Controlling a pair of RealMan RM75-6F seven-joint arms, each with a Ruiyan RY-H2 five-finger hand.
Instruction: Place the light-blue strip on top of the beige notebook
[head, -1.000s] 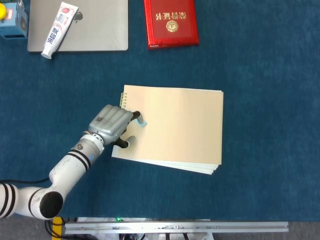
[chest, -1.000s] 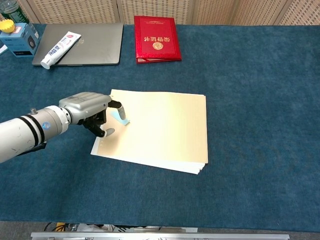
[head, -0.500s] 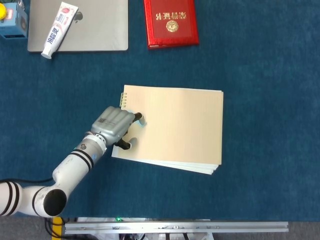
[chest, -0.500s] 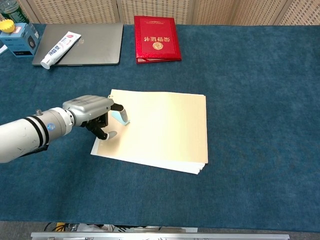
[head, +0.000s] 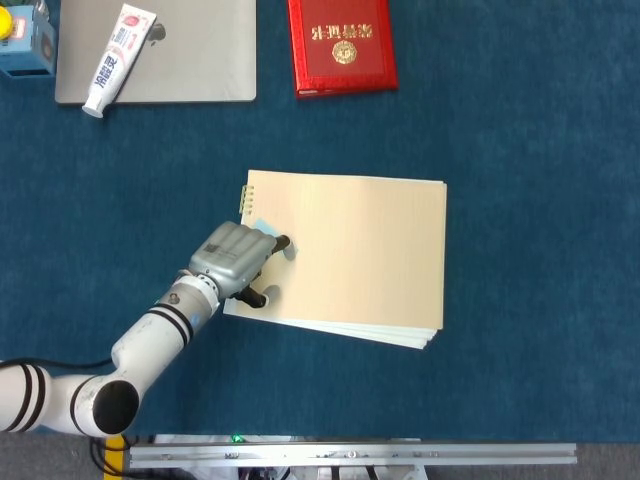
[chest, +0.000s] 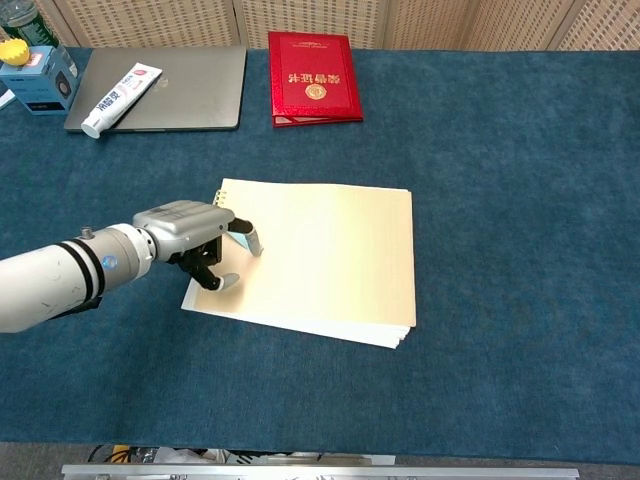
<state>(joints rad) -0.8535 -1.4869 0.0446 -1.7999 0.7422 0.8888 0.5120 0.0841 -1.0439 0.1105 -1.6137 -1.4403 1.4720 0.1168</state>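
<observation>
The left hand (chest: 190, 235) has dropped lower and slid toward 4 o'clock, fingers curled down over the strip (chest: 240, 237), which lies flat near the notebook's (chest: 330, 265) 9 o'clock edge. Whether it's let go, I cannot tell. Placement looks almost finished.

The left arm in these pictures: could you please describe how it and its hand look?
The left hand has a silver-grey metallic shell and dark fingers with pale tips. Behind it, the glossy white cylindrical left arm carries black bands near the wrist, a small blue mark, and a black joint cap by the elbow.
</observation>
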